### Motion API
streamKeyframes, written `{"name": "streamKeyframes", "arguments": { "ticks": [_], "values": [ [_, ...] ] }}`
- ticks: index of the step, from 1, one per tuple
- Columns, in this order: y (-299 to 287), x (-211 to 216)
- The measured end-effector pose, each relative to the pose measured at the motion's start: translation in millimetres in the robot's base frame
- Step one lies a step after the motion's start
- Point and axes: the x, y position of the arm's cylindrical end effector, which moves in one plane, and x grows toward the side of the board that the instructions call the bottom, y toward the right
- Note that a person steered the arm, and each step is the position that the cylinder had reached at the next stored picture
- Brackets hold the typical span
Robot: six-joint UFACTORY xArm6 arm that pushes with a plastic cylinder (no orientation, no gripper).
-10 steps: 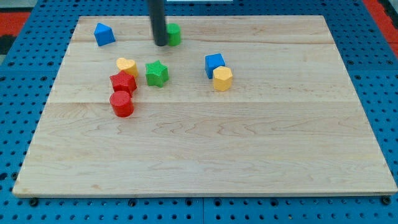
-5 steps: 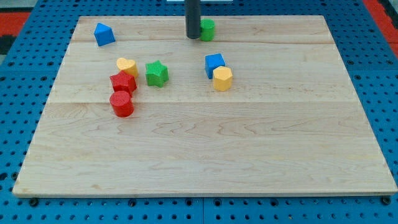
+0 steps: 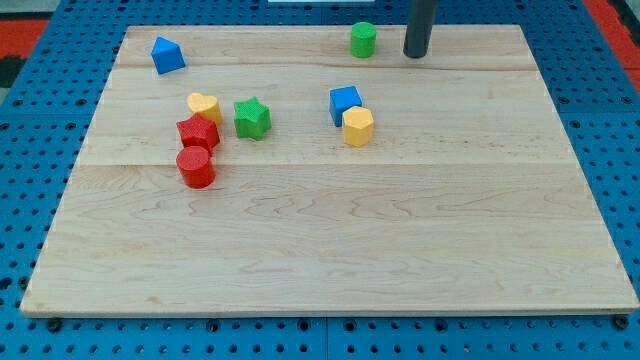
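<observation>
The dark rod is cut off by the top of the view, so only its low part shows; my tip (image 3: 416,55) rests on the wooden board (image 3: 330,250) at the far side, a little to the right of the green cylinder (image 3: 363,39) and not touching it; there is no pincer here, just the rod, holding nothing; nearer sit the blue cube (image 3: 345,101) and yellow hexagon block (image 3: 357,126), touching; to the left are the green star (image 3: 252,117), yellow heart (image 3: 203,105), red star (image 3: 197,131), red cylinder (image 3: 196,167); a blue block (image 3: 167,54) sits far left, its shape hard to tell; no writing shows.
</observation>
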Motion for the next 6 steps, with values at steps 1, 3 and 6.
{"name": "streamKeyframes", "arguments": {
  "ticks": [1,3,6],
  "values": [
    [-19,-27],
    [-118,-16],
    [-85,4]
  ]
}}
